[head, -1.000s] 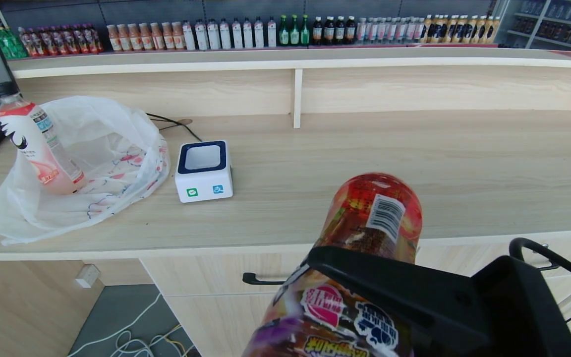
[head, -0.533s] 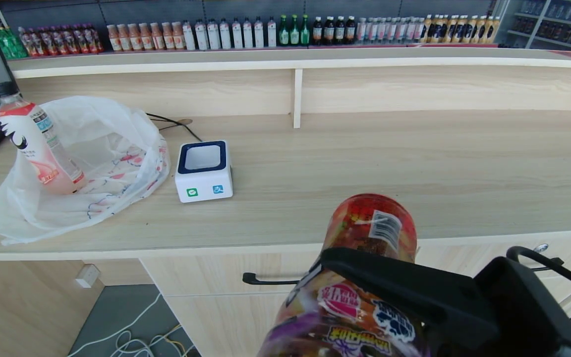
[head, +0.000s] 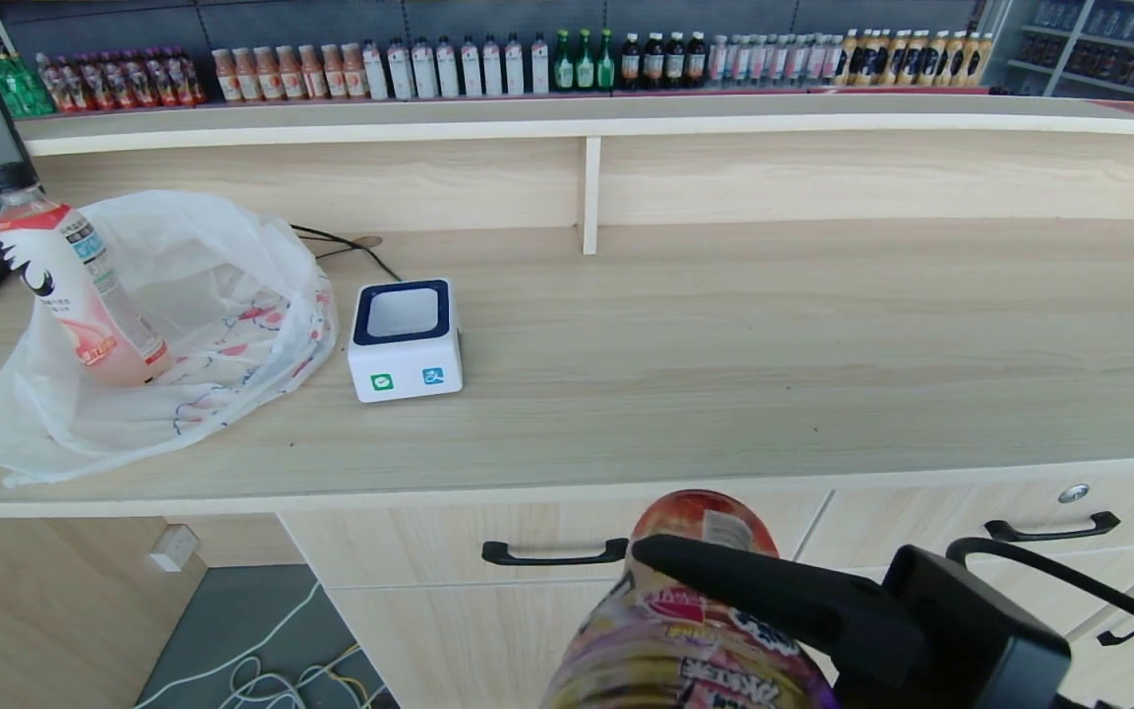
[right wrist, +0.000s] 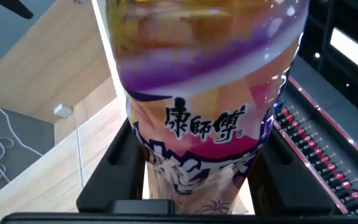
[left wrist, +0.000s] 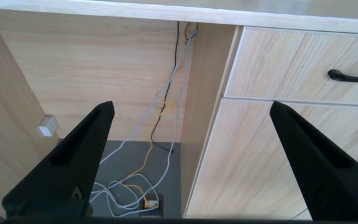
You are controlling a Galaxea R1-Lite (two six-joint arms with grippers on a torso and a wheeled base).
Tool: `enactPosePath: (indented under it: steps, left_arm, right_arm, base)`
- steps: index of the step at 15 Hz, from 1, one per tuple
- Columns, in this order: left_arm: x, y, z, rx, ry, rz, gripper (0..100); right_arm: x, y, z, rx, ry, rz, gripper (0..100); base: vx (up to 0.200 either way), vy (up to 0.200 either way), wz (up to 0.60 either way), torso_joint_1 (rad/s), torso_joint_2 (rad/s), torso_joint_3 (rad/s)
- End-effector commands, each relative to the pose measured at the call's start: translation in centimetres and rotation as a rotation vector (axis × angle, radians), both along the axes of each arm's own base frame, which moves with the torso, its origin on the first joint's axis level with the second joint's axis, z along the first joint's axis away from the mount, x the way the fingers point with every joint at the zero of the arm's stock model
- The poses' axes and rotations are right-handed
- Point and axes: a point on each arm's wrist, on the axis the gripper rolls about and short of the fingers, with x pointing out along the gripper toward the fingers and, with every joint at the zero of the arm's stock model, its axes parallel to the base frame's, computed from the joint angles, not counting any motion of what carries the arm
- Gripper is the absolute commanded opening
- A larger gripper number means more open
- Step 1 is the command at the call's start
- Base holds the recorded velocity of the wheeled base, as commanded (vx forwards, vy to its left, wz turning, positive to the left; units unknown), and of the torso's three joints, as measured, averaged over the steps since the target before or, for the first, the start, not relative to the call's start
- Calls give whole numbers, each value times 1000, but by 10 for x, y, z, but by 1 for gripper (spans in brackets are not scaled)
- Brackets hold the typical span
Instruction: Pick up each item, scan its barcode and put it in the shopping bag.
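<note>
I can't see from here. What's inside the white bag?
A pink drink bottle with a black cap stands tilted in the open shopping bag. Its crumpled folds could hide anything smaller.

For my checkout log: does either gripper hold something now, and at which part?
The right gripper holds a drink bottle with a colourful label, clamped around its labelled body. The left gripper is open and empty.

Two bottles (head: 75,286) (head: 656,640) nearby, one shopping bag (head: 232,295), one scanner (head: 405,345)
</note>
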Motion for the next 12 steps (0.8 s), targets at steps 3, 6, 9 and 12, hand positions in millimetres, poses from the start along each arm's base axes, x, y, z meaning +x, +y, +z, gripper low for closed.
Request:
enactPosePath:
  steps: [3, 6, 9, 12]
  left_arm:
    - [0, 0, 0, 0, -1, 1, 100]
    - [0, 0, 0, 0, -1, 1, 100]
    - [0, 0, 0, 0, -1, 1, 100]
    - [0, 0, 0, 0, -1, 1, 100]
  right_arm:
    - [1, 0, -3, 35, 135, 41, 0]
    - [4, 4, 6, 122, 251, 38, 0]
    - [15, 17, -4, 193, 488, 13, 0]
    - [38, 18, 1, 276, 557, -41, 0]
  base:
    - [0, 0, 0, 0, 0, 0]
    - [0, 0, 0, 0, 0, 0]
    - [0, 0, 0, 0, 0, 0]
    - [0, 0, 0, 0, 0, 0]
